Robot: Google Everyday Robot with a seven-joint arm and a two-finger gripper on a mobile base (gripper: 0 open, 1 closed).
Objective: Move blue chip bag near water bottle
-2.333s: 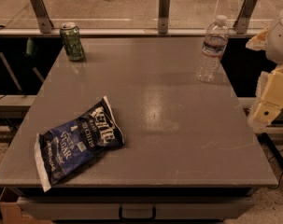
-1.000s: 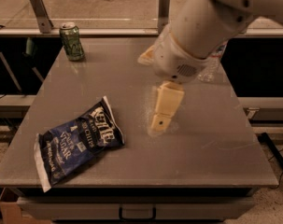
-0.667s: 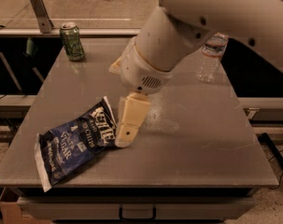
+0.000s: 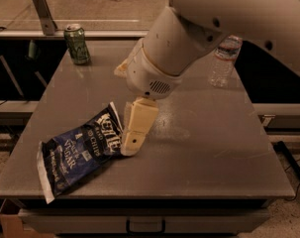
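Note:
The blue chip bag (image 4: 79, 151) lies flat on the grey table (image 4: 214, 148) at the front left, white lettering facing up. My gripper (image 4: 131, 142) hangs from the large white arm and points down at the bag's right edge, still some way above it. The water bottle (image 4: 224, 62) stands upright at the table's back right, its cap and top hidden behind my arm. The bag and the bottle are far apart.
A green drink can (image 4: 77, 44) stands at the table's back left. A metal rail with upright posts (image 4: 40, 9) runs behind the table. The table's front edge is just below the bag. My arm covers the back middle of the table.
My arm has swung in from the right across the table, going left and down. The gripper now hangs above the bag's right edge. The bag, bottle and can have not moved.

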